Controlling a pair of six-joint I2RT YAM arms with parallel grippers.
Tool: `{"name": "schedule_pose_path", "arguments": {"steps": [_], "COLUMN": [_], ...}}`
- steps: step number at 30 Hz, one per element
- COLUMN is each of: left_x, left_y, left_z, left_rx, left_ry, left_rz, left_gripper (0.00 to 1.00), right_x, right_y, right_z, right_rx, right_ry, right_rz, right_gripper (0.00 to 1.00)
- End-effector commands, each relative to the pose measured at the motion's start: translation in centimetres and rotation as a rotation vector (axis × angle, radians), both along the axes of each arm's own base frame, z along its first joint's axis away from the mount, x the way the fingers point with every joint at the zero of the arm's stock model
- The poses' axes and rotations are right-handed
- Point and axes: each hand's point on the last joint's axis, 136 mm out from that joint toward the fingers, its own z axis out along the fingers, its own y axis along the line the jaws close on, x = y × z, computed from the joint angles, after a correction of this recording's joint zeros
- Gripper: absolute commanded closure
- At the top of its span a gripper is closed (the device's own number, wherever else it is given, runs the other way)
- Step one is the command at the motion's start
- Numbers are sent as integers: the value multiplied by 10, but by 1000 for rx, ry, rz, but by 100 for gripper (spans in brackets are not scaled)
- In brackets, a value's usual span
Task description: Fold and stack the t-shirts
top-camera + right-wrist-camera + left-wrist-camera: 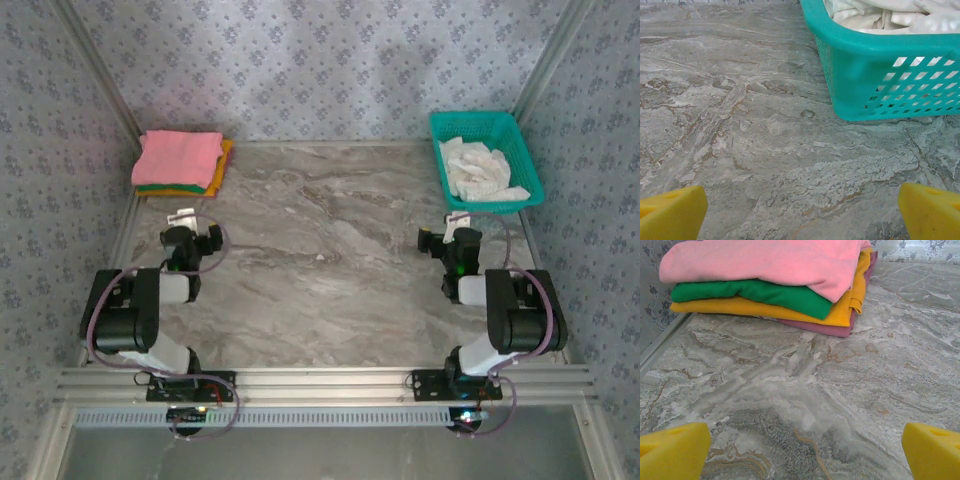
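Note:
A stack of folded shirts lies at the table's back left: pink on top, green and orange under it, a mauve one at the bottom. A crumpled white t-shirt fills the teal basket at the back right, and its folds lie within the basket's rim. My left gripper is open over bare marble short of the stack, its yellow fingertips far apart. My right gripper is open too, just in front of the basket, its fingertips wide apart.
The marble table is walled by patterned panels at the back and both sides. A metal rail runs along the near edge by the arm bases. The broad middle of the table lies between both arms.

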Motion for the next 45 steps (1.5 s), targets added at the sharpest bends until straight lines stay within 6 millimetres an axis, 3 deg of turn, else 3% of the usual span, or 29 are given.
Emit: {"name": "schedule_pose_path", "arguments": {"steps": [1, 21, 23, 24, 26, 28, 30, 33, 36, 38, 40, 42, 45], "left_x": [2, 1, -3, -7, -16, -20, -7, 22, 36, 35, 25, 16, 10], "left_y": [-2, -1, -5, -14, -28, -59, -94, -177, -265, -316, -364, -392, -413], "left_z": [2, 5, 27, 44, 95, 156, 200, 227, 229, 223, 209, 190, 163], "left_rx": [5, -2, 49, 87, 64, -87, -111, -17, 10, -15, -22, 13, 9], "left_ry": [-5, -20, -63, -54, -114, -219, -216, -118, -101, -81, -55, -30, 13], "left_rz": [-21, -21, -5, -22, -35, -171, -267, -476, -711, -855, -991, -1057, -1087], "left_gripper": [2, 2, 2, 2, 2, 2, 2, 3, 2, 2, 2, 2, 2], "right_x": [8, 6, 2, -2, -7, 2, 24, 67, 111, 132, 155, 169, 182], "right_y": [-1, -3, -5, -4, -7, 12, 26, 32, 15, -2, -24, -35, -52], "right_z": [9, 12, 32, 54, 97, 140, 156, 161, 153, 144, 134, 120, 96], "right_rx": [0, -19, -74, -83, 7, 100, 87, 114, 201, 276, 267, 245, 253], "right_ry": [-28, -41, -54, -44, -74, -85, 12, 203, 276, 320, 363, 425, 501], "right_rz": [-3, -27, -79, -92, -145, -81, -66, -99, -135, -153, -202, -224, -259], "right_gripper": [0, 0, 0, 0, 0, 0, 1, 5, 6, 16, 17, 15, 14]}}
